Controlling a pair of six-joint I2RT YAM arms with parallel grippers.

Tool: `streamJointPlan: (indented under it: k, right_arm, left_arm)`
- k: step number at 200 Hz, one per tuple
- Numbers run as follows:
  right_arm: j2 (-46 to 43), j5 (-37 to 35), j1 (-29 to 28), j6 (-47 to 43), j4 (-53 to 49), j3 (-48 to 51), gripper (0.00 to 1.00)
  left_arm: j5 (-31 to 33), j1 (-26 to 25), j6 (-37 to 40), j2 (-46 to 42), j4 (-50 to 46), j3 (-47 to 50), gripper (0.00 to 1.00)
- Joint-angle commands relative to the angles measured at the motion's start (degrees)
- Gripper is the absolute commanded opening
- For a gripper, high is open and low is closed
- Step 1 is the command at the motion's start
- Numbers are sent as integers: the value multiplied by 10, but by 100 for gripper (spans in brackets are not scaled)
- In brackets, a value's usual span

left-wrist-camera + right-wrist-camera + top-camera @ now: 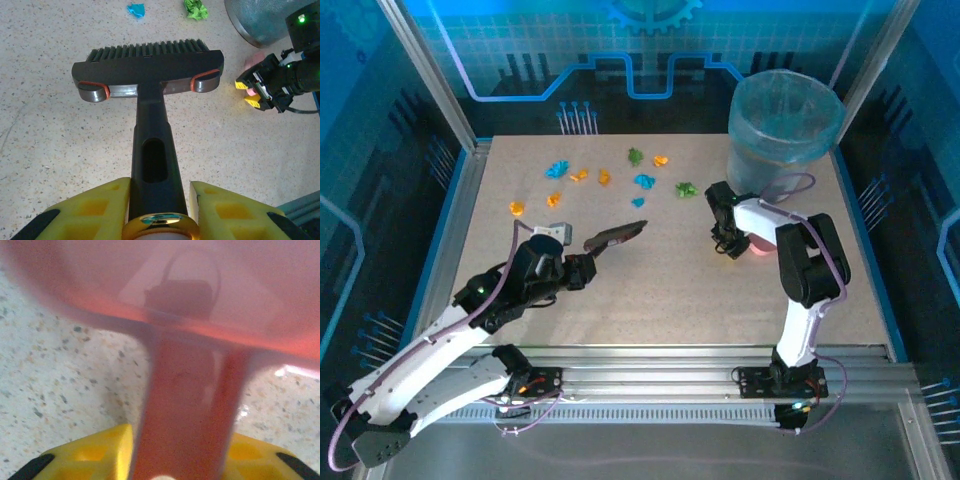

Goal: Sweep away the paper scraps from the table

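Note:
Paper scraps [642,181] in orange, blue and green lie scattered across the far half of the table [670,300]. A blue scrap [135,10] and a green scrap [196,8] lie just beyond the bristles in the left wrist view. My left gripper [582,268] [160,210] is shut on the handle of a dark hand brush [616,236] [150,65], whose head points toward the scraps. My right gripper [732,243] [180,445] sits at mid-right, its yellow fingers closing on both sides of the pink dustpan [758,246] [175,290] handle.
A translucent blue bin [785,125] [260,20] stands at the table's far right corner, right behind the right arm. The metal frame [455,215] edges the board on all sides but the far one. Bare board lies between the two grippers and toward the near edge.

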State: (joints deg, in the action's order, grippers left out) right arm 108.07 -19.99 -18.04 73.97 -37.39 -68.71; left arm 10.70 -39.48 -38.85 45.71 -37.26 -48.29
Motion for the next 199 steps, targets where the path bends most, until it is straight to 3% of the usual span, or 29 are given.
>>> streamJointPlan:
  k: [1,61,103,142,199]
  right_arm:
    - [-45,-42,-17,-27,-1,27,33]
    - [-207,-116,-81,-142,-29,96,23]
    - [-287,-77,-171,-351,21,113,20]
    - [-275,-26,-270,-505,30,94,20]
    - [-170,87,-308,-620,72,61,19]
  left_arm:
    - [15,2,8,-4,12,-27,0]
    - [39,3,8,-6,3,-55,0]
    - [81,5,17,5,-19,-95,0]
    - [126,25,28,43,-77,-162,0]
    - [116,87,62,87,-139,-240,0]
